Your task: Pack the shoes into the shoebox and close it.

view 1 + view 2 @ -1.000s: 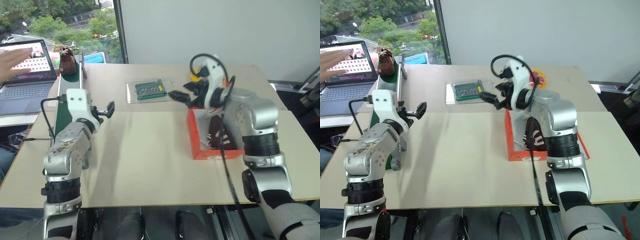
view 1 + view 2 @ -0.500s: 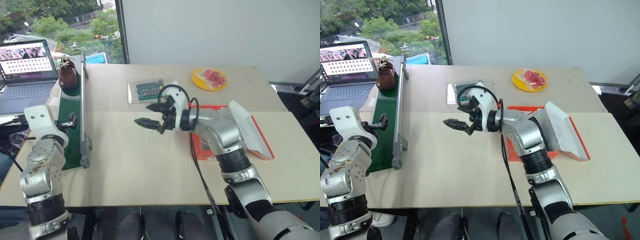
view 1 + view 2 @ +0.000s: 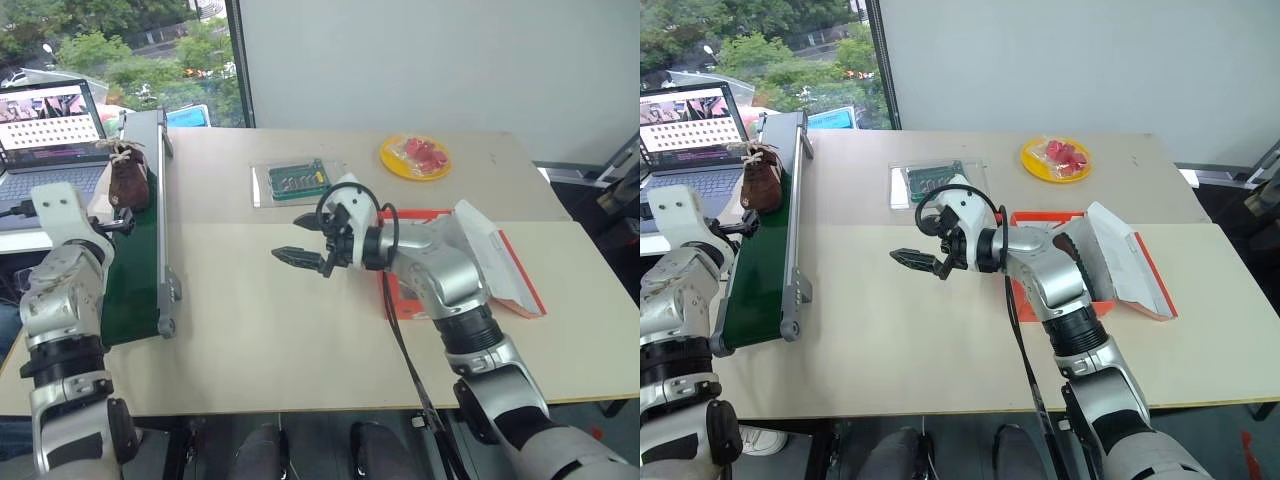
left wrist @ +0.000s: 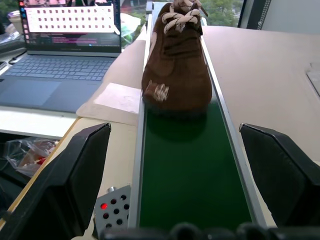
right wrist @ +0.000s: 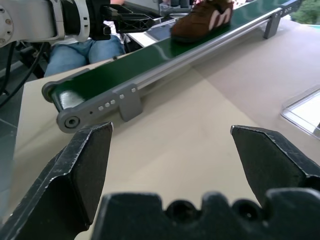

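While the brown shoe [image 4: 176, 60] rides the green belt [image 3: 135, 270] toward the wide-open, empty left gripper [image 4: 175, 170], it may tip off the narrow belt if clipped off-centre, since the open-fingered right gripper [image 3: 300, 258] and the open shoebox [image 3: 490, 262] are well apart.

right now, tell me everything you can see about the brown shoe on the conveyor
The shoe is a dark brown, suede-looking lace-up ankle shoe with cream laces and a pale mark on its side. It stands upright on its sole on the green belt of the conveyor, at the end near the laptop. Only the belt touches it. The left hand is open, lined up with it, and short of it.
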Available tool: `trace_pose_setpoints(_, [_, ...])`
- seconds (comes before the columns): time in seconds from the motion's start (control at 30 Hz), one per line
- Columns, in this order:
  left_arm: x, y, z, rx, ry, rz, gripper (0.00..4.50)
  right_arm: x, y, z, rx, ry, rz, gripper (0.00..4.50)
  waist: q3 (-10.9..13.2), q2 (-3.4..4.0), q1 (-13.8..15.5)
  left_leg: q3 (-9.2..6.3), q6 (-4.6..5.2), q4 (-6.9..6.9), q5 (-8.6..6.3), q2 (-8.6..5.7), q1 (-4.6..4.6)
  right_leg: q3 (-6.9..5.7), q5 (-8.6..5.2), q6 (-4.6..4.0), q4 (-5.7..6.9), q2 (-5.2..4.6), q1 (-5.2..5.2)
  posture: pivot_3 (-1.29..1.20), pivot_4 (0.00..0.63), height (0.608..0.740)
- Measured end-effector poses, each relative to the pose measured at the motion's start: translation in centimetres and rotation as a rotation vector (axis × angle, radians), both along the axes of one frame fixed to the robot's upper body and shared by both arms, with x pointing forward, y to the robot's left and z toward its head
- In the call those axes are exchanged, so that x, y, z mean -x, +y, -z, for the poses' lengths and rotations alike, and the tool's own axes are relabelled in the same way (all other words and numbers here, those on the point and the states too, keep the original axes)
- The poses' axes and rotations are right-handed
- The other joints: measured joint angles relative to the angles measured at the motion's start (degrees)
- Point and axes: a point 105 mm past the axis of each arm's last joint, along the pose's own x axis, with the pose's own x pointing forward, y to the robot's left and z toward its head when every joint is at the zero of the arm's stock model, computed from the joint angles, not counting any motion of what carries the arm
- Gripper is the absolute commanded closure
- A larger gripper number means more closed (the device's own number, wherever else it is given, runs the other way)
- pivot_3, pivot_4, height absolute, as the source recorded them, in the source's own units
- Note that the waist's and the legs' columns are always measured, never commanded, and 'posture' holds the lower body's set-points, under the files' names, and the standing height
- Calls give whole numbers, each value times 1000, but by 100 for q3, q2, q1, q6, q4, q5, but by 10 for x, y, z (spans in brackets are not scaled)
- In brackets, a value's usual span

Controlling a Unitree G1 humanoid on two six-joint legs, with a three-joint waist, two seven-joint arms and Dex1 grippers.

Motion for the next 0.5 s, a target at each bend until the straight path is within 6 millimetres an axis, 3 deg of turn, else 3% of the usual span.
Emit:
trace_pose_setpoints(0.3, [-12, -8, -7, -22, -12, 39, 95, -3, -5, 2, -8, -1, 46, 1, -1, -2, -13, 2, 1, 0, -1, 2, 1, 2, 0, 0, 2, 0, 0, 0, 150, 740])
trace_pose_setpoints(0.5, [-12, -6, 5, 11, 21, 6, 95, -5, -8, 2, -2, -4, 58, 1, -2, -3, -3, 0, 3, 1, -2, 1, 1, 2, 0, 0, 3, -1, 0, 0, 150, 740])
